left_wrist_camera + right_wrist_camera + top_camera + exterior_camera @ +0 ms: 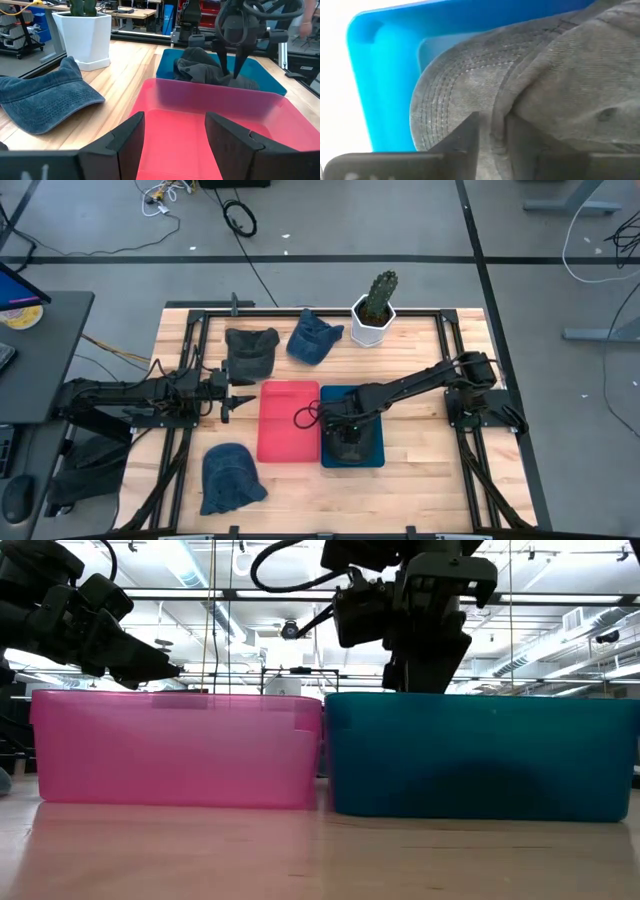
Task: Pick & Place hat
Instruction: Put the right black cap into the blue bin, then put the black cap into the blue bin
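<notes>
The right claw (pixel 492 135) is down in the blue bin (pixel 372 455), its fingers nearly together, pinching a fold of the grey hat (pixel 560 75). The hat lies crumpled inside that bin, brim stitching showing. At 9 o'clock on the desk (pixel 420 500) the left claw (pixel 238 394) hovers with fingers apart beside the pink bin (pixel 288 442).

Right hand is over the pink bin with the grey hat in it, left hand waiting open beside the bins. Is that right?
Not quite: the bin is wrong. The right hand is down over the blue bin, not the pink bin, which holds no hat. The left wrist view shows the grey hat in the blue one. The left hand does wait open beside the bins.
</notes>
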Controlling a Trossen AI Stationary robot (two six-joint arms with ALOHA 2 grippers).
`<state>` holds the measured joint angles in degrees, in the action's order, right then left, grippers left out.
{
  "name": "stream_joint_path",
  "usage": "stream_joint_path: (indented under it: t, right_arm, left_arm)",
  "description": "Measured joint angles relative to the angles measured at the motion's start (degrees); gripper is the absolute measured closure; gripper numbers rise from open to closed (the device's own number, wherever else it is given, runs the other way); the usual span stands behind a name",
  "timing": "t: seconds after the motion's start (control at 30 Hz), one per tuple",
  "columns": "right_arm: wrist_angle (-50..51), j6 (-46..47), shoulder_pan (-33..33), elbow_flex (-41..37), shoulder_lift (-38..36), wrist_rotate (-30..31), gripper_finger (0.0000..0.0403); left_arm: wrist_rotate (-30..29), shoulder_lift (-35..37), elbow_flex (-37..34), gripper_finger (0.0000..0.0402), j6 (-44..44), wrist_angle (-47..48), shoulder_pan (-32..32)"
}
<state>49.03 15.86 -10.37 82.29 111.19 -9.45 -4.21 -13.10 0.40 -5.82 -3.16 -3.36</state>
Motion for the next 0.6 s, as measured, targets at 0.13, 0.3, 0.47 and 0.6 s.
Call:
stream_joint_path:
  t: [0.13,0.3,0.47,0.6]
  right_arm:
    - [0.1,0.0,0.2,-0.1,-2.8,0.4,0.0274]
    - [-0.3,-1.3,1.0,-0.1,-8.0,0.4,0.0254]
    - [-1.2,0.3,1.2,0.0,-13.0,0.2,0.0249]
    - [-1.5,0.9,1.2,0.0,-15.5,1.2,0.0251]
  left_arm:
    - [0.0,0.0,0.0,0.0188,0.0,0.0,0.0]
    - [0.0,0.0,0.0,0.0188,0.0,0.0,0.0]
    - [0.0,0.0,0.0,0.0188,0.0,0.0,0.0]
    - [0.0,0.0,0.0,0.0188,0.0,0.0,0.0]
